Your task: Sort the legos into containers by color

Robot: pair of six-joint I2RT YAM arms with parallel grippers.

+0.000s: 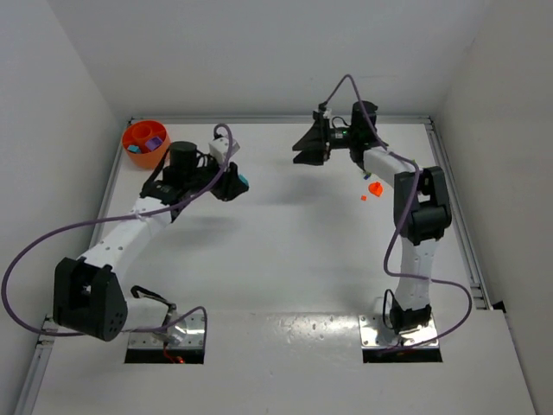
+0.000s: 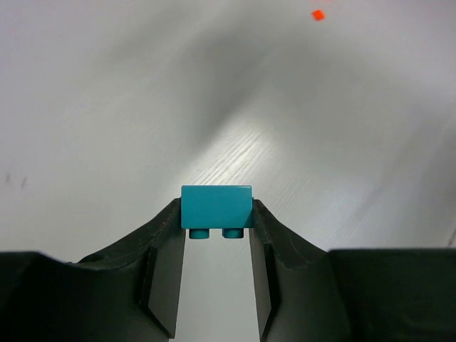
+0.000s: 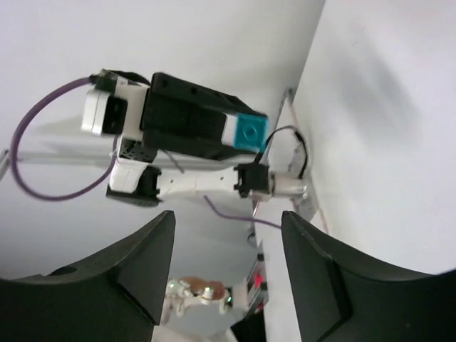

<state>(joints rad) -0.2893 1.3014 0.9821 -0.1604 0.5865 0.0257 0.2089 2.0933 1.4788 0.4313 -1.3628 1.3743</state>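
Holding the teal brick (image 2: 216,206) by its two short sides is what I'd want here. The left jaws press flat against its walls with the studs facing back toward the palm, so it sits square and should drop clean on release. Those jaws are clenched on it, closed only as far as the brick's width allows, and I see nothing else touching them.

From overhead the brick hangs at the tip of the left arm (image 1: 130,229), over the far left part of the bench (image 1: 285,259). It is near the orange bowl (image 1: 127,137) but apart from it. I read the brick as lifted off the surface, though I can't be sure of that. The bowl sits in the far left corner of the bench and already has a few bricks in it, purple and blue as far as I can make out. I judge this to be the carry step, with the bowl as the likely drop point.

The right arm (image 1: 415,216) is raised near the far edge, right of centre, and its wrist camera looks across at the left arm rather than down. The right jaws stand spread wide, with nothing between them and nothing touching them: released. Two orange-red bricks (image 1: 375,187) lie on the bench just beside that arm, toward the right edge. I'd guess that's why the right arm waits there.
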